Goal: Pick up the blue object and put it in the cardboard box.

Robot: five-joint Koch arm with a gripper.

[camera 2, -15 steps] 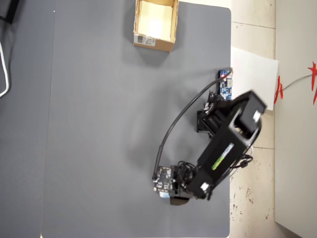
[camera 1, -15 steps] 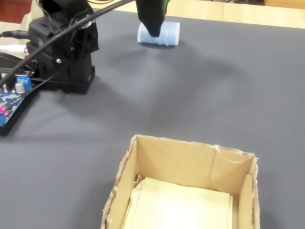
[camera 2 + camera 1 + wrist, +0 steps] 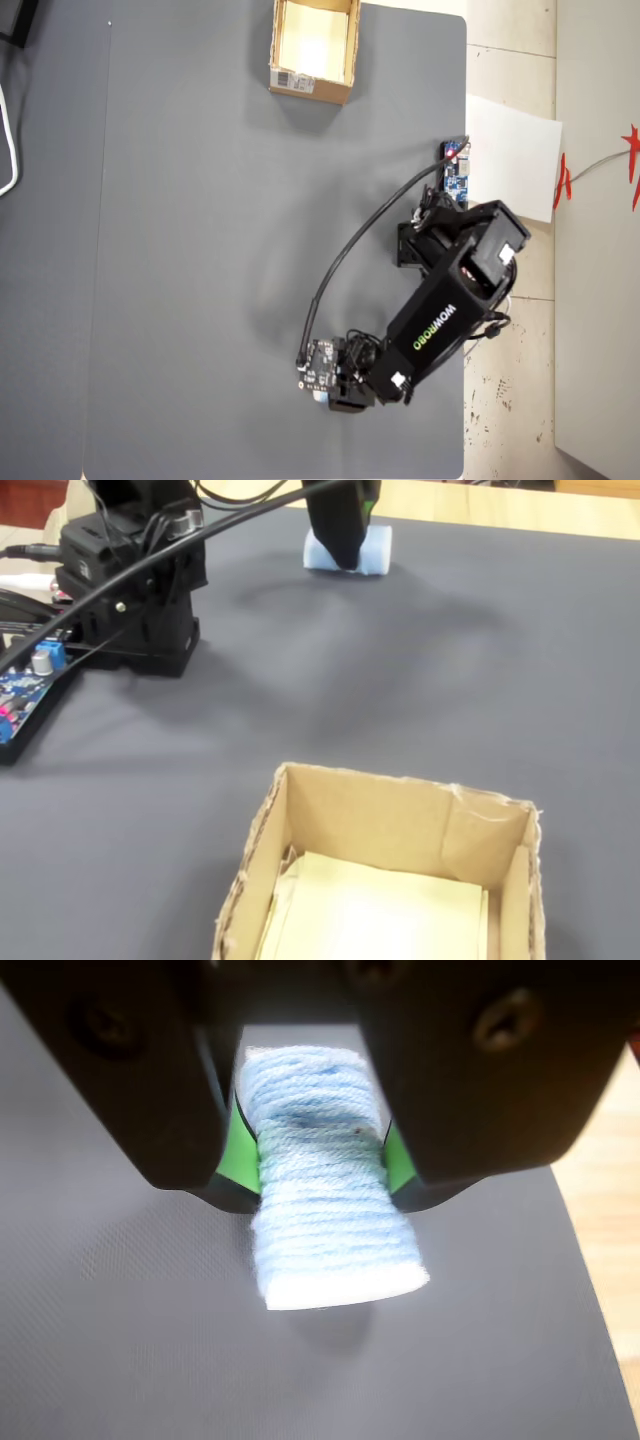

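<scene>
The blue object is a pale blue yarn-wrapped block pinched at its middle between the green pads of my gripper, which is shut on it. A shadow lies on the mat just beneath its free end. In the fixed view the blue object sits at the far edge of the grey mat, with the gripper coming down on it from above. The cardboard box stands open in the near foreground with a pale sheet inside. From overhead the cardboard box is at the top and the gripper is near the bottom.
The arm's black base stands at the left, with a dark-blue circuit board and wires beside it. A wooden table strip borders the mat behind the block. White paper lies off the mat's right edge.
The gripper and the blue block have shifted slightly to the right in the fixed view. The upper arm has swung, seen from overhead. The grip on the block holds.
</scene>
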